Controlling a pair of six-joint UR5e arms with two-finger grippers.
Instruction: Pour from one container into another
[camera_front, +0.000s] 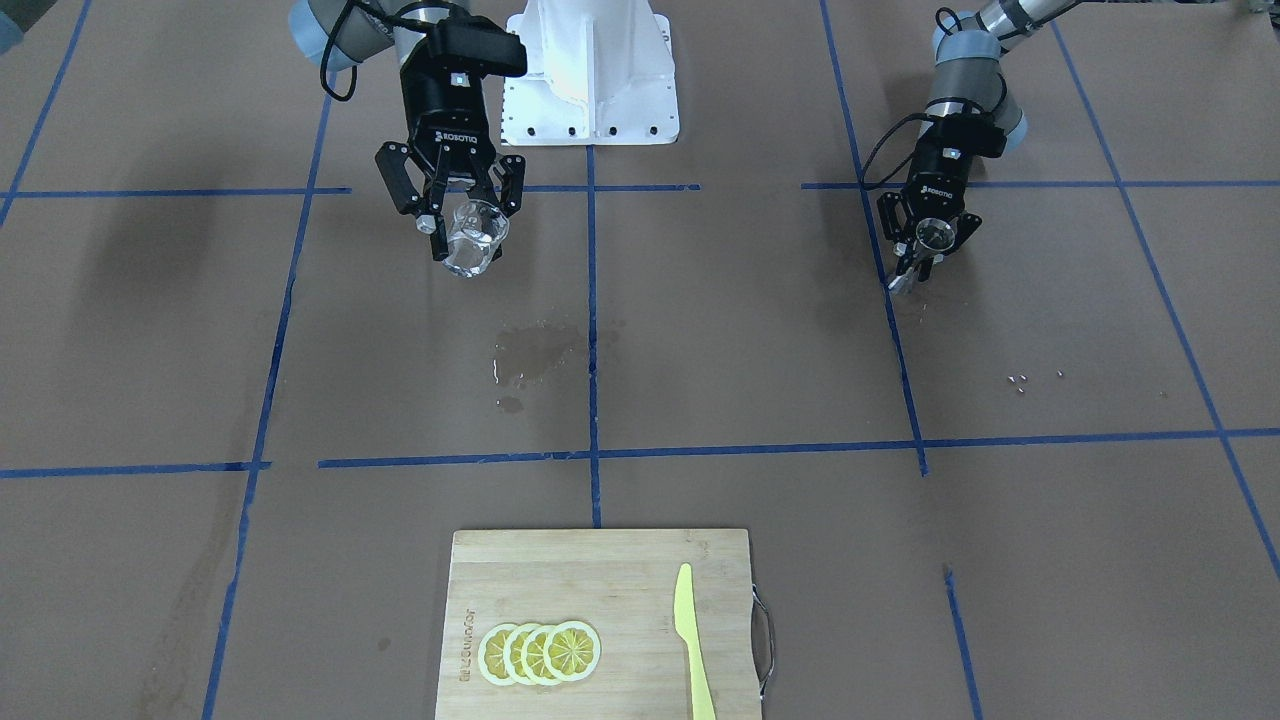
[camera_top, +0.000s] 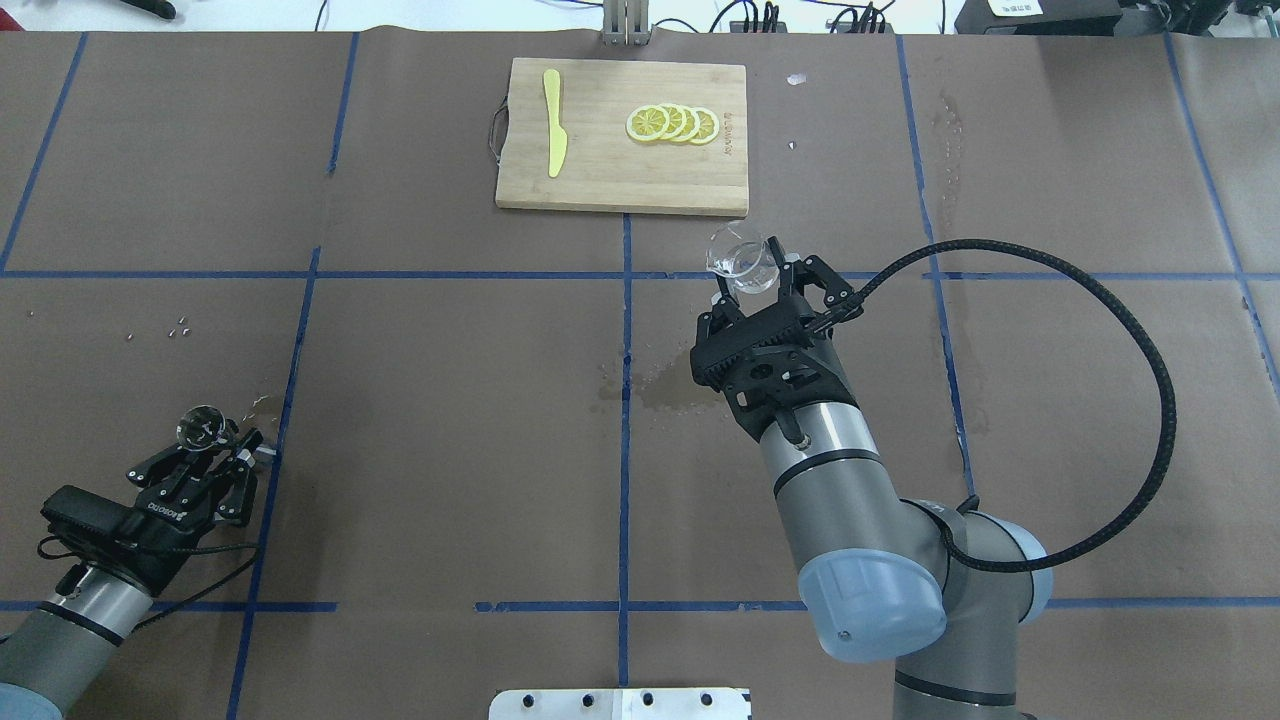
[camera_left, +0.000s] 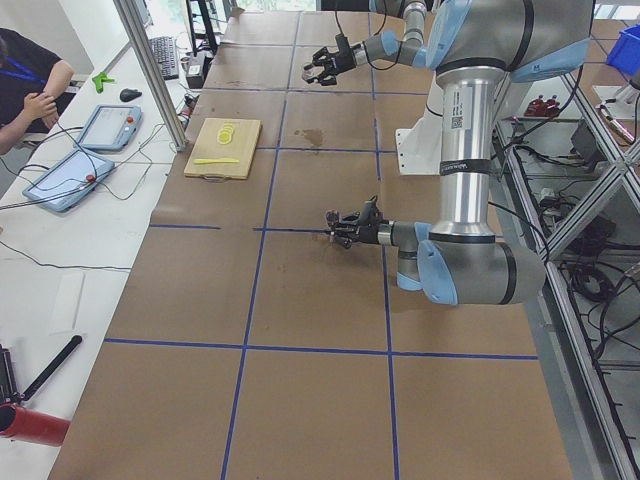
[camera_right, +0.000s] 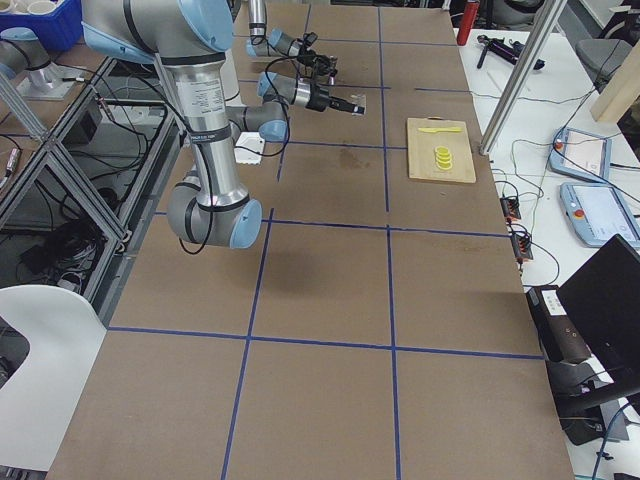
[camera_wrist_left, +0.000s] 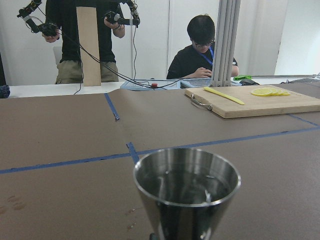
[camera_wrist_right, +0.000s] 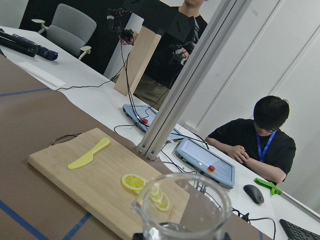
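Observation:
My right gripper (camera_top: 757, 285) is shut on a clear glass beaker (camera_top: 740, 262), held in the air past the table's middle and leaning a little. The front view shows the same glass beaker (camera_front: 472, 245) between the fingers of the right gripper (camera_front: 470, 215). In the right wrist view its rim (camera_wrist_right: 182, 192) fills the bottom. My left gripper (camera_top: 205, 445) is opening around a small steel cup (camera_top: 200, 428), low over the table at the robot's left. That cup (camera_wrist_left: 186, 192) stands upright in the left wrist view, with a little liquid inside.
A wet patch (camera_top: 660, 385) darkens the paper near the table's middle. A wooden cutting board (camera_top: 600, 170) at the far edge carries lemon slices (camera_top: 672, 123) and a yellow knife (camera_top: 554, 135). Small crumbs (camera_top: 180, 325) lie far-left of the left gripper. One operator stands and one sits beyond the far edge.

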